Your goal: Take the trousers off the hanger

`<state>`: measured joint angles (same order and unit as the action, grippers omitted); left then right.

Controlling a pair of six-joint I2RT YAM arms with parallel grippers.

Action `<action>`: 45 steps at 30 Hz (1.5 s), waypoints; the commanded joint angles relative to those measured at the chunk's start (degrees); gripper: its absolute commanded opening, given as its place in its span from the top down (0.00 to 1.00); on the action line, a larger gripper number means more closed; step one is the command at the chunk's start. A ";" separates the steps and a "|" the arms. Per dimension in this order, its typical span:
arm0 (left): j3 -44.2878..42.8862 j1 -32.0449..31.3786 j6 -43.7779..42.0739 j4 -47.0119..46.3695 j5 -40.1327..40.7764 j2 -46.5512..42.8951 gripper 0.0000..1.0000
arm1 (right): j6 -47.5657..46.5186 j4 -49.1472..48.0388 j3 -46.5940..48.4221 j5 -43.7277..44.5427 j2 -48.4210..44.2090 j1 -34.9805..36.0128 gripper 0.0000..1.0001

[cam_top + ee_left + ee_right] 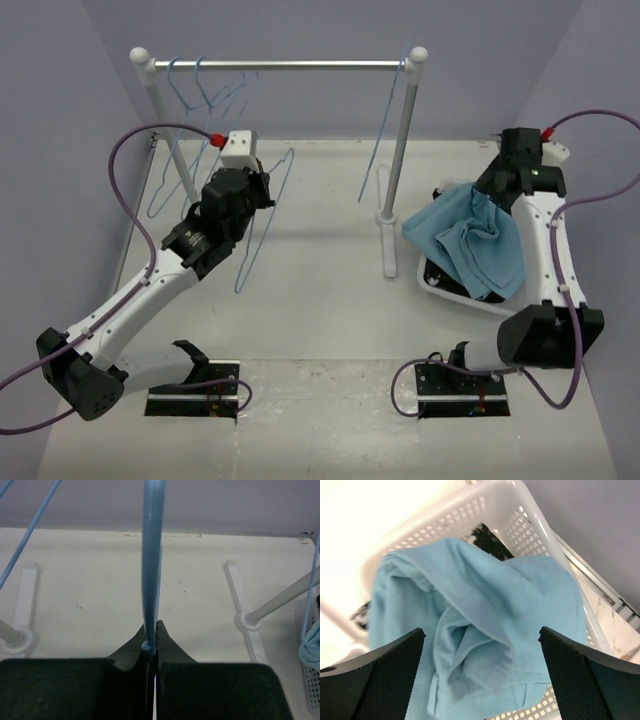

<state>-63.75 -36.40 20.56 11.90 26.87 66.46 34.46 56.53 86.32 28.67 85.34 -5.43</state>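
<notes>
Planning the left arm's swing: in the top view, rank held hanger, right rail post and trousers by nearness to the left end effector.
1. The hanger, clamped in the left end effector.
2. The right post, centre-right.
3. The trousers, far right, over the basket.

Plain pale lavender walls (320, 25) close the space on three sides, one at the back and one slanting in at either side. Between them lies a flat matte cream-white table surface (320, 310), lightly speckled with small dark marks. Across its far part stands a silver metal rail (300, 65) on two white posts (403, 140) with white ball caps and flat white strip feet (239, 592). A white perforated plastic basket (440, 522) sits at the right, near the right post. Light is even and soft, shadows faint
</notes>
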 commanded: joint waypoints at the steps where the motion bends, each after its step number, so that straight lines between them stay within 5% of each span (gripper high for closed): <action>1: -4.72 0.19 -3.41 -3.19 -3.22 -2.38 1.00 | -1.49 -0.71 -0.28 -4.55 -6.75 -0.46 0.01; 11: -18.13 0.19 -10.44 -9.79 -5.09 3.58 1.00 | -8.17 -16.62 -8.71 -26.80 -24.51 -0.46 0.01; 27: -41.54 3.70 -16.87 -9.54 -3.05 25.82 1.00 | -8.97 -18.30 -11.44 -21.81 -26.54 -0.46 0.01; 35: -25.14 3.97 -10.72 -15.59 -2.53 19.87 1.00 | -8.97 -18.21 -12.32 -20.05 -27.94 -0.46 0.01; 39: -25.20 3.80 -10.80 -12.52 -4.10 18.62 0.98 | -8.79 -18.30 -12.23 -20.49 -28.39 -0.37 0.01; 41: -25.29 3.62 -10.98 -11.99 -5.59 17.31 0.39 | -8.79 -18.39 -12.06 -21.37 -28.65 -0.46 0.01; 42: -25.46 3.45 -11.50 -11.99 -5.86 16.96 0.01 | -8.71 -18.39 -12.14 -21.63 -28.74 -0.37 0.01; 45: -25.81 2.57 -10.98 -8.22 -5.51 14.50 0.00 | -8.70 -17.77 -12.32 -22.25 -29.44 -0.46 0.01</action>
<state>-89.14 -32.95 9.06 1.67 22.37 84.99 26.30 40.18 74.22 6.76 57.28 -5.76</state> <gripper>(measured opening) 0.991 0.990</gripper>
